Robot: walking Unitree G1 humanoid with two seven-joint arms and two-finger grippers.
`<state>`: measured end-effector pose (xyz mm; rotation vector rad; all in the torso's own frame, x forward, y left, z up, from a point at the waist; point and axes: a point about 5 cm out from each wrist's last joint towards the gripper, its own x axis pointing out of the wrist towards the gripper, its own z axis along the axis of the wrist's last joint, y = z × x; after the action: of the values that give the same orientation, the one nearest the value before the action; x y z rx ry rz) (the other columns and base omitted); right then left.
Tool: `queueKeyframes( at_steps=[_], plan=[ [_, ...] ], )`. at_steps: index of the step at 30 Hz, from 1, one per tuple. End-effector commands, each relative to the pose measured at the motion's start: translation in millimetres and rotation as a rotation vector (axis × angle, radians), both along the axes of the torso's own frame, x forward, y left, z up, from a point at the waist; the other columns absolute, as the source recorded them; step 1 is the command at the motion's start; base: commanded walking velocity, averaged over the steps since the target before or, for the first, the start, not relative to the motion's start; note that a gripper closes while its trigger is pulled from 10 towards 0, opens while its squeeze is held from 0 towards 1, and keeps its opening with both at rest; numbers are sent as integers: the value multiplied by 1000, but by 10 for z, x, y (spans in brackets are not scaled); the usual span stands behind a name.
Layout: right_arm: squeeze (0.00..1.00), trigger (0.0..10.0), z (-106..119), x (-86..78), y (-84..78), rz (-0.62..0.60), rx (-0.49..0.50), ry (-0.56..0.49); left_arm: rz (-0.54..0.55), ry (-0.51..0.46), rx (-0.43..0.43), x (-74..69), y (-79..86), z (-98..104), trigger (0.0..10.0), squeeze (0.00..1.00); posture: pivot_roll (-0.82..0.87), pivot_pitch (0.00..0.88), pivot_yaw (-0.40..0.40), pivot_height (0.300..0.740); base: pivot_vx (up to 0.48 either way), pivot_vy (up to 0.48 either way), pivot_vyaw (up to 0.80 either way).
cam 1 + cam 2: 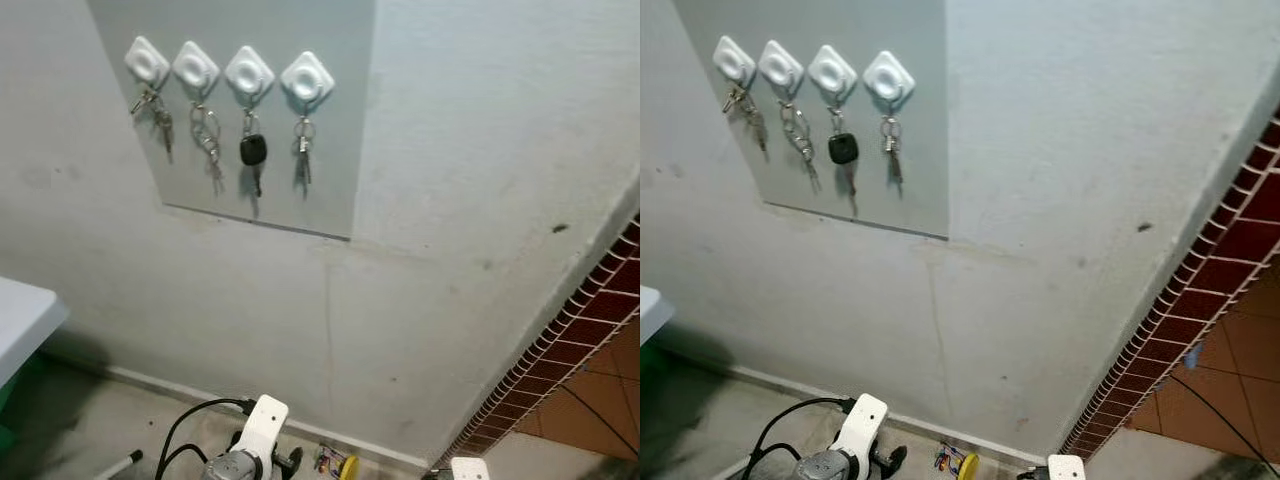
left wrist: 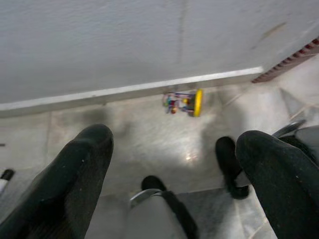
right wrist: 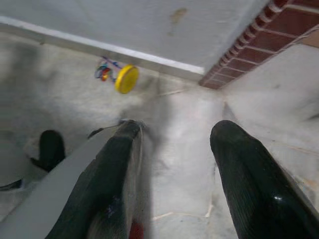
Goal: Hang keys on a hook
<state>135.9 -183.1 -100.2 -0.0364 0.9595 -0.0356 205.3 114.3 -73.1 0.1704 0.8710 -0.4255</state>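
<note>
The left arm has a silver metal wrist, a white plastic bracket and looping black cables. The left gripper and right gripper carry thick, rounded, glossy black fingers.

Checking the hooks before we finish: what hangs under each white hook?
Each of the four white hooks carries keys; the third holds a black car key. No hook is free.

No readable text, labels or numbers anywhere.
</note>
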Motion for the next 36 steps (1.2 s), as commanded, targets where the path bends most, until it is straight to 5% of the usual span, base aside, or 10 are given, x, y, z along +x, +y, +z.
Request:
queueKeyframes(
  at_steps=[1,36],
  plan=[
    [0,10000,-6,-12,-7,2,1,10,-3,14,10,-15,-13,-12,10000,0,-64,0,15,692,0,0,0],
    [0,10000,-17,-19,-17,3,-10,39,3,23,24,-9,47,-15,10000,0,-61,0,14,692,0,56,0]
  ],
)
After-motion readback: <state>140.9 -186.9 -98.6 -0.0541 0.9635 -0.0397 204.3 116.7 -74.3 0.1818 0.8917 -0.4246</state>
